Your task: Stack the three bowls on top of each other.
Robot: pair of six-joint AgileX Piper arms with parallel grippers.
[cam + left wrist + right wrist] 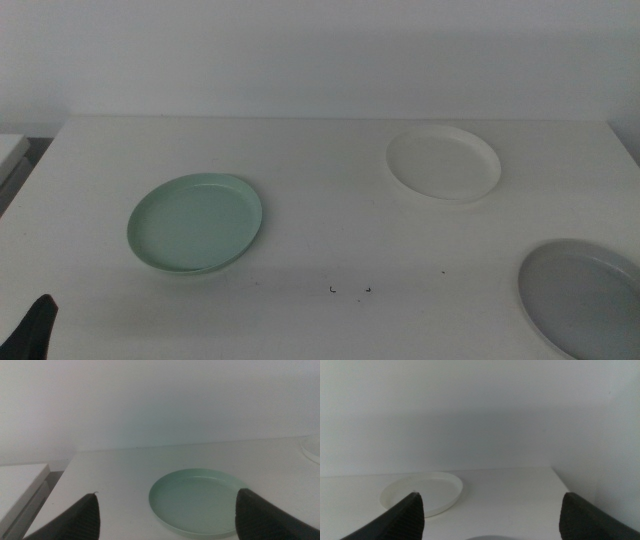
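Start state: three bowls separate on the white table (320,200), none stacked.

The left gripper (165,520) waits near the table's front-left corner, jaws spread wide and empty, with the shallow round mint green plastic bowl (195,222) just ahead of it. The right gripper (490,520) is likewise wide open and empty, facing the shallow round white plastic bowl (444,163) at the far right. The shallow round grey plastic bowl (583,298) lies at the near right. Recommended: approach low, straddle one thin rim, close firmly, lift level. All three bowls lie flat, well apart, with low rims and matt surfaces.
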